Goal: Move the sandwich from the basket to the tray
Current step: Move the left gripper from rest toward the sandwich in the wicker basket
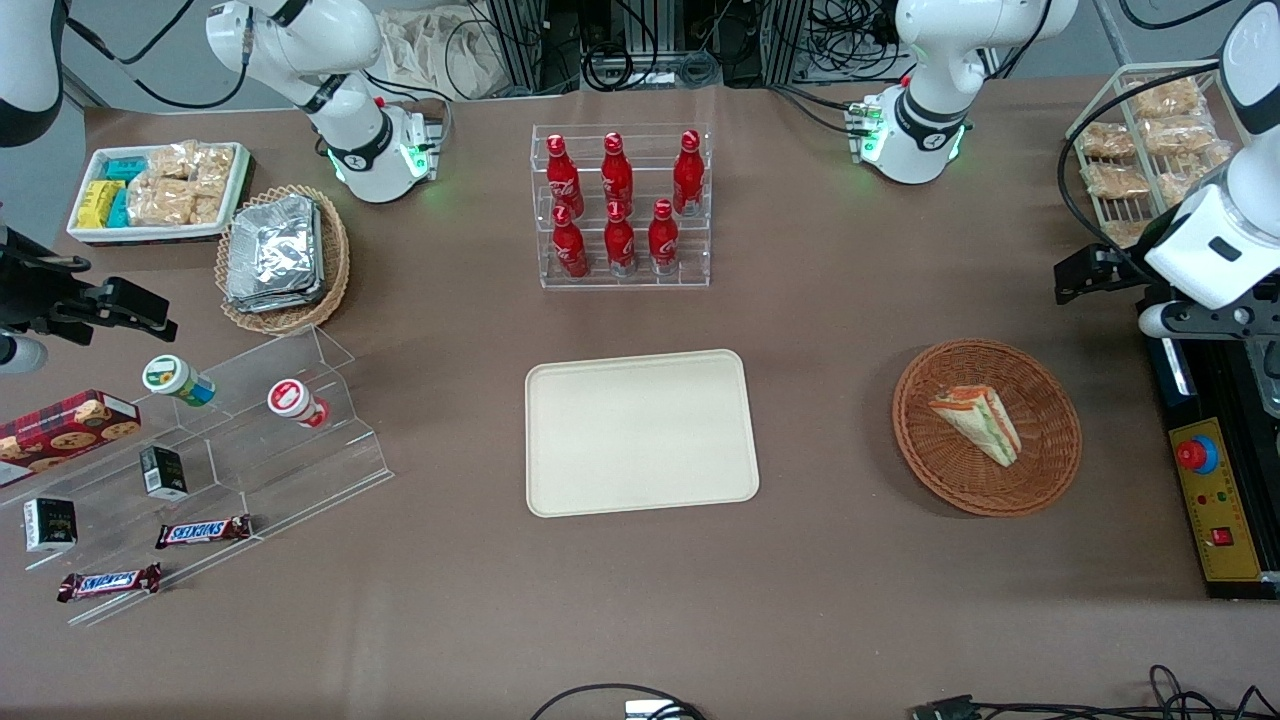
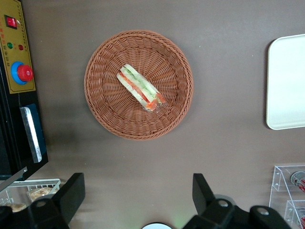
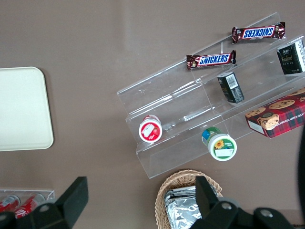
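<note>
Bright, even light (soft shadows), seemingly sharp.

The sandwich (image 1: 977, 423) (image 2: 141, 88), a clear-wrapped triangular wedge of pale bread with green and orange-red filling, lies on its side in the middle of the basket (image 1: 1040, 465) (image 2: 107, 105), a round, shallow, reddish-brown wicker piece. In the front view the basket sits at three o'clock from the tray (image 1: 640, 432) (image 2: 286, 86), well apart. The tray is flat, cream-beige, rectangular with rounded corners and bare.

The gripper (image 2: 138, 200) hangs high above the table near the basket, its fingers spread wide.

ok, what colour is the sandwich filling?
Green and orange-red layers in the pale-bread wedge sandwich, clearest from the left wrist view; open gripper hovers above.
</note>
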